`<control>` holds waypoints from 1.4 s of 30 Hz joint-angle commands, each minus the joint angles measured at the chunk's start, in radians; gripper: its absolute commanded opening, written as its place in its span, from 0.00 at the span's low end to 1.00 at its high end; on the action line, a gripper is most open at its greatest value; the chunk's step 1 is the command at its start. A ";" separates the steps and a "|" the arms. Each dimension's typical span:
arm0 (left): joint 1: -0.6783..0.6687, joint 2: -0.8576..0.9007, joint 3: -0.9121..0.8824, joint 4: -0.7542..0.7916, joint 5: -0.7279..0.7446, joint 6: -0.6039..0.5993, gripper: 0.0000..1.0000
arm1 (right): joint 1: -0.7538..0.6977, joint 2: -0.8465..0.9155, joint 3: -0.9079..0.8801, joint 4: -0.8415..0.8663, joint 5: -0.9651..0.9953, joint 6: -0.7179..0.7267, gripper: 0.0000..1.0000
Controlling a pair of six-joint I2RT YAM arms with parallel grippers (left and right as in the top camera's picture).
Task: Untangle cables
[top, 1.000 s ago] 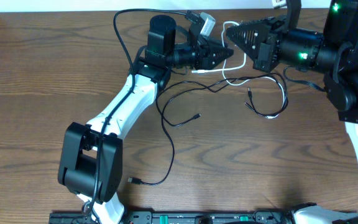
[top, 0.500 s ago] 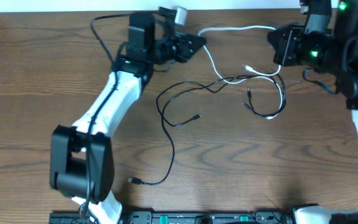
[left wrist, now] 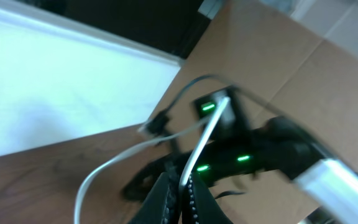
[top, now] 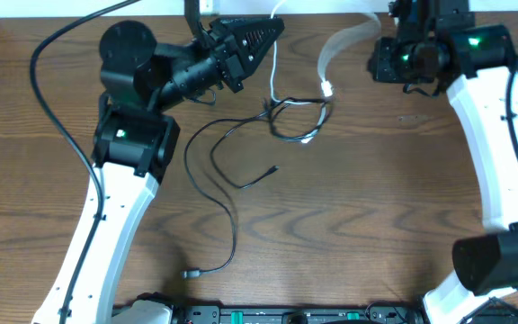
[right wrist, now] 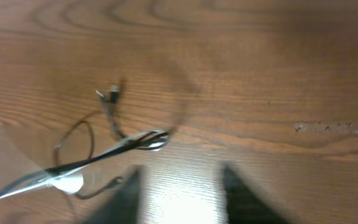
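My left gripper (top: 263, 34) is raised at the back of the table and shut on the white cable (top: 273, 76); the left wrist view shows the cord pinched between the jaws (left wrist: 184, 190). The white cable hangs down to a knot with the black cable (top: 288, 126) on the table. Its other end (top: 328, 88) hangs loose and blurred near the right arm. The black cable (top: 232, 211) trails left and forward to a plug (top: 190, 273). My right gripper (right wrist: 182, 199) is open and empty above the table, with the tangle (right wrist: 143, 140) ahead of it.
The table's back edge and a white wall lie behind both grippers (left wrist: 73, 99). A thick black robot wire (top: 52, 99) arcs over the left side. Cardboard (left wrist: 303, 74) stands beyond the right arm.
My left arm has risen and swung left with the white cable, dragging the tangle left. The white cable no longer stretches to my right gripper; that end hangs loose. The right arm has pulled back.
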 commanded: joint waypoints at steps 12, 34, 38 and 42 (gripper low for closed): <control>0.076 -0.042 0.020 0.124 -0.180 -0.303 0.08 | 0.013 0.038 -0.002 -0.028 -0.375 -0.105 0.96; 0.170 -0.056 0.034 0.453 -0.253 -0.775 0.07 | 0.268 0.224 -0.002 0.083 -0.299 -0.060 0.84; 0.170 -0.074 0.055 0.453 -0.253 -0.775 0.07 | 0.293 0.305 -0.002 0.151 -0.285 -0.025 0.79; 0.170 -0.105 0.076 0.453 -0.254 -0.775 0.07 | 0.294 0.407 -0.002 0.196 -0.172 0.061 0.78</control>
